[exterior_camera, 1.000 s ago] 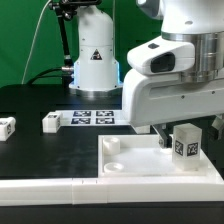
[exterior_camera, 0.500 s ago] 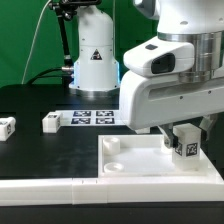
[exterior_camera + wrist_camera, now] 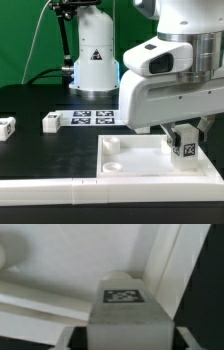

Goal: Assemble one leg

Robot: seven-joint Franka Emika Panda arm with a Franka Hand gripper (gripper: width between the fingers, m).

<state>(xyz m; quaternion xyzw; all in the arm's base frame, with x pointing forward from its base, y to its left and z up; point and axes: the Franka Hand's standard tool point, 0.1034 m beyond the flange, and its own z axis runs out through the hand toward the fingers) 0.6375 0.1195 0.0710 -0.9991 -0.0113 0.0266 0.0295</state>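
Note:
My gripper (image 3: 181, 133) is shut on a leg (image 3: 184, 146), a small white block with a black-and-white tag, held upright at the near right corner of the large white square panel (image 3: 135, 160). In the wrist view the leg (image 3: 124, 303) fills the middle between my gripper (image 3: 122, 339) fingers, its far end at a round corner socket of the panel (image 3: 60, 280). Two more legs lie on the black table at the exterior view's left, one (image 3: 7, 126) at the edge and one (image 3: 51, 122) near the marker board.
The marker board (image 3: 92, 116) lies flat behind the panel. A long white bar (image 3: 45, 186) runs along the front edge. A white robot base (image 3: 95, 55) stands at the back. A round socket (image 3: 111, 146) shows on the panel's left corner.
The gripper has closed on the leg at the panel's corner over the last second; little change in the last half second.

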